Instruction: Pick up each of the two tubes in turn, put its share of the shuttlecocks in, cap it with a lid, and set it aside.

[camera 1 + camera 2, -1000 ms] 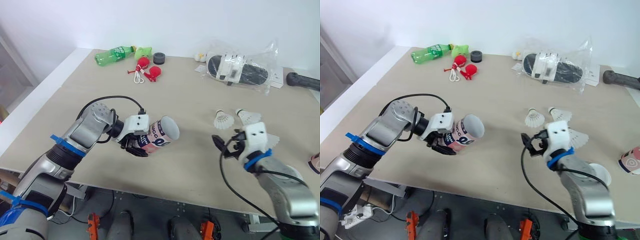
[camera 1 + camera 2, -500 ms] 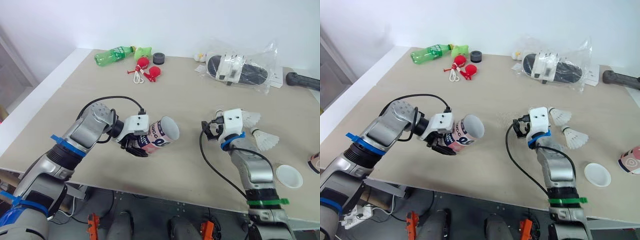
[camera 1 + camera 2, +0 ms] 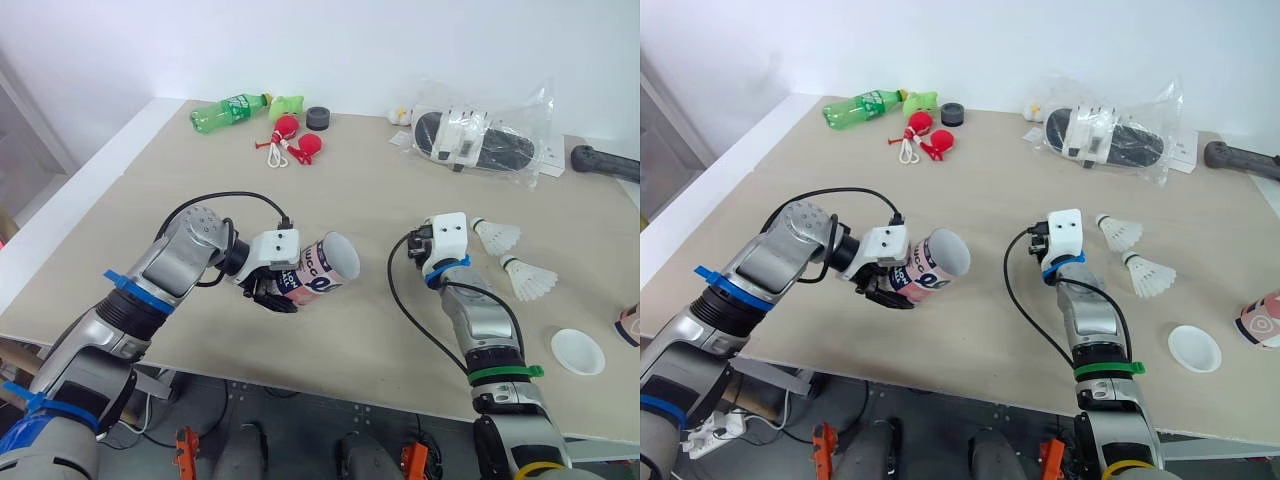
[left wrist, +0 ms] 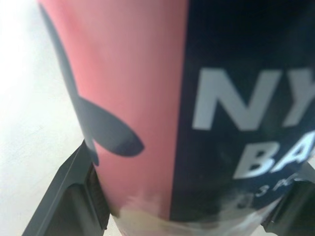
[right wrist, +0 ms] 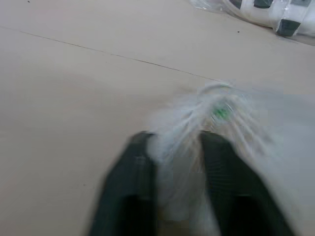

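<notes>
Centre-left of frame: pink-and-navy tube (image 3: 322, 267), tilted, open mouth toward frame right, clamped in L gripper (image 3: 268, 293). Centre-right: R gripper (image 5: 174, 141) closed on white shuttlecock (image 5: 216, 105). Right of it, two loose shuttlecocks (image 3: 497, 235) (image 3: 530, 281) on table (image 3: 370, 190); white lid (image 3: 577, 352) lower right.

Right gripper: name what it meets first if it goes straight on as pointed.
Probably the bare table: the right gripper, clamping a shuttlecock, tilts down toward it; depth is unclear.
</notes>
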{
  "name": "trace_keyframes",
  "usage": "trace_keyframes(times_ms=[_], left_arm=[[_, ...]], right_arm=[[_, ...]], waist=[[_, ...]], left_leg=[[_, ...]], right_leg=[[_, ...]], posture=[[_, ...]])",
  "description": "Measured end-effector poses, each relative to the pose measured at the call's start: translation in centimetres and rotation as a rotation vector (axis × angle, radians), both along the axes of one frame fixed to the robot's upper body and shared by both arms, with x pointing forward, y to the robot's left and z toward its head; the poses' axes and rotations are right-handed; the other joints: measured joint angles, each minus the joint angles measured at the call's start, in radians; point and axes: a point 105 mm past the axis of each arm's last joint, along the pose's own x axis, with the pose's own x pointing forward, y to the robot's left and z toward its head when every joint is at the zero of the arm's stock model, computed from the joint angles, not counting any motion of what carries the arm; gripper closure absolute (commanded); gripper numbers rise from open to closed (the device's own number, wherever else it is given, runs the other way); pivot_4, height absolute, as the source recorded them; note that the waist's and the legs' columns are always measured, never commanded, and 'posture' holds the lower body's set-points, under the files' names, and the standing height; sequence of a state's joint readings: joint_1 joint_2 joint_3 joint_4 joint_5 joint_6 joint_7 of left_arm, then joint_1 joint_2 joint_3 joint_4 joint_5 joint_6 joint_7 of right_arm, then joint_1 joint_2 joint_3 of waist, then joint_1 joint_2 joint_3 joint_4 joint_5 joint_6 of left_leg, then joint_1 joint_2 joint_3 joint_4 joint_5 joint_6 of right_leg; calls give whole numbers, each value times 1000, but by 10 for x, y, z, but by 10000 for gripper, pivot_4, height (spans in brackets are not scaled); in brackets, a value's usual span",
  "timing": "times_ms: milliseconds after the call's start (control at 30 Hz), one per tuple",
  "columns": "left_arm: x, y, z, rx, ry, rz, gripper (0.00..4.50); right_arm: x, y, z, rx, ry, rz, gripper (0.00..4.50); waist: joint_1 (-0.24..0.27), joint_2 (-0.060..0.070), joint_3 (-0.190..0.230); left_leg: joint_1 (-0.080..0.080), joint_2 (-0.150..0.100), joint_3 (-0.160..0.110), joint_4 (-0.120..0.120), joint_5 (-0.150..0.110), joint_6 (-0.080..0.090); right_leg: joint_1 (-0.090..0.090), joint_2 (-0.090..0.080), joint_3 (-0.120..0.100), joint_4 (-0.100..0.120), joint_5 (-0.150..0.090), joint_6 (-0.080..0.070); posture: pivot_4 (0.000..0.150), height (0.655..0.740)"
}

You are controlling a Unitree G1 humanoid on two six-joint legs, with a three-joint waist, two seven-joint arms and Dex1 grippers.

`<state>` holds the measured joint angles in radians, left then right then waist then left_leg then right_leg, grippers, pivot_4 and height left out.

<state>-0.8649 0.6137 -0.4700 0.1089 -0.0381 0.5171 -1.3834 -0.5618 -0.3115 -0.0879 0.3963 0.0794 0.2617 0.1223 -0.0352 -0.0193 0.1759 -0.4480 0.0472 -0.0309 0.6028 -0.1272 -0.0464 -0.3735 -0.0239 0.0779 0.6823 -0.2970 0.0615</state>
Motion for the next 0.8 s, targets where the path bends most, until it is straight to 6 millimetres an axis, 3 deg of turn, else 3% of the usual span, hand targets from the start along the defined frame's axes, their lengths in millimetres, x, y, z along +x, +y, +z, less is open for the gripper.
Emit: trace_keyframes(times_ms=[267, 400, 533, 600, 667, 800], left_arm=[[0, -1, 0, -5, 1, -1, 15443], [1, -1, 0, -9, -1, -4, 15443], [1, -1, 0, -10, 0, -4, 15443], [1, -1, 0, -10, 0, -3, 15443], [1, -1, -1, -10, 2, 0, 15443], [2, -1, -1, -11, 1, 0, 15443]], right_arm=[[-7, 4, 3, 15, -11, 44, 44521], [-23, 27, 42, -21, -85, 287, 44521], [-84, 61, 119, -236, -183, 794, 44521], [-94, 66, 126, -261, -176, 864, 44521], [-117, 70, 130, -348, -81, 1011, 44521], [-134, 75, 129, -473, 14, 1105, 44521]], waist=[[0, 0, 0], [1, 3, 1], [4, 3, 2], [3, 3, 2], [5, 3, 2], [4, 2, 2]], left_leg=[[0, 0, 0, 0, 0, 0], [-1, 0, 0, 0, 0, 0], [-1, 0, 0, 0, 0, 0], [0, 0, 0, -1, 0, 0], [0, 1, 0, -1, 0, 0], [1, 1, 1, 0, 0, 0]], right_leg=[[0, 0, 0, 0, 0, 0], [0, 0, 0, 0, 0, 1], [0, 0, 0, -1, -2, 0], [0, 0, 0, -1, -2, 0], [0, 0, -1, 0, -4, 4], [0, 0, 0, 0, -4, 4]], posture=[[1500, 7400], [1500, 7400], [1500, 7400], [1500, 7400], [1500, 7400], [1500, 7400]])
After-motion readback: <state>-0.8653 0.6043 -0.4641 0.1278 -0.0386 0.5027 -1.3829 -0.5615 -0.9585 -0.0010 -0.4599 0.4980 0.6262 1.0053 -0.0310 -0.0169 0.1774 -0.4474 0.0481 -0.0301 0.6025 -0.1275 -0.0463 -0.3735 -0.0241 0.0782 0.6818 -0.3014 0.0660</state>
